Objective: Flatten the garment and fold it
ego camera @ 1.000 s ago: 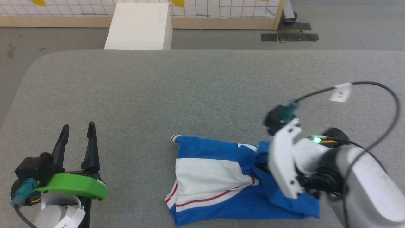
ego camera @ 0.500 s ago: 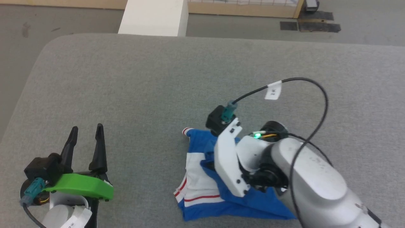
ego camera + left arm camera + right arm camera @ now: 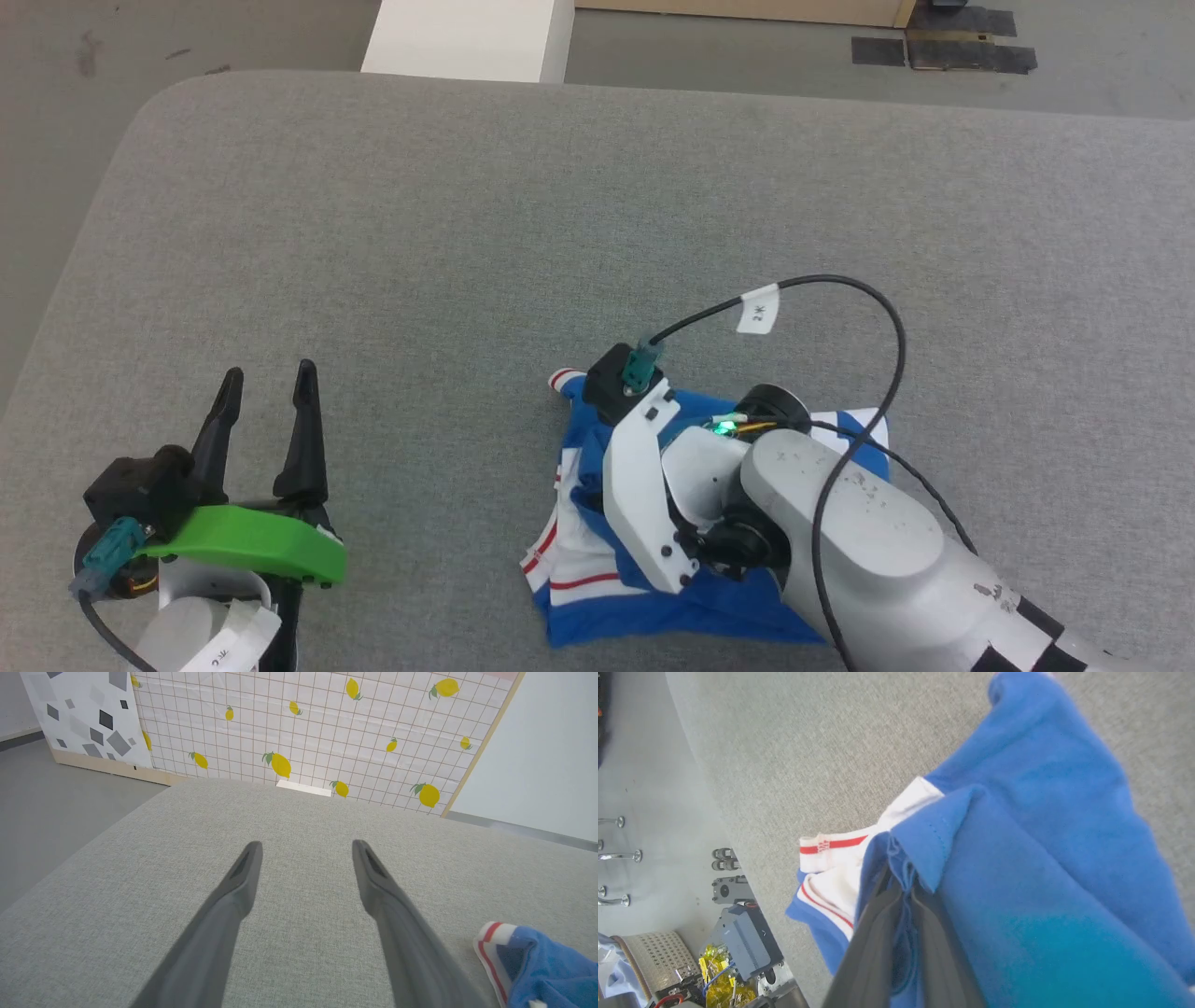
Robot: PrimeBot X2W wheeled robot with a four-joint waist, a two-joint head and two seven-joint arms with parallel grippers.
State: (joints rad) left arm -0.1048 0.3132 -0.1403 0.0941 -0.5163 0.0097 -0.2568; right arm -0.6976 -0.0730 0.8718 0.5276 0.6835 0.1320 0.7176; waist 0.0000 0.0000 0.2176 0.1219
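Nearest, at the left, the left gripper [image 3: 269,371] [image 3: 306,843] hangs over the grey table [image 3: 560,233] with its two dark fingers spread wide. To its right, close to the table's near edge, the garment [image 3: 653,616] [image 3: 1017,858] lies mostly flat and partly folded, blue folds over a white sleeve with thin red stripes. The right gripper [image 3: 901,882] has its fingers pinched almost together on a fold of blue hem, and the pale right forearm [image 3: 840,541] covers part of the cloth. The tabletop stretches on beyond; past its far edge stand a white box [image 3: 467,42] and dark floor mats [image 3: 943,51]
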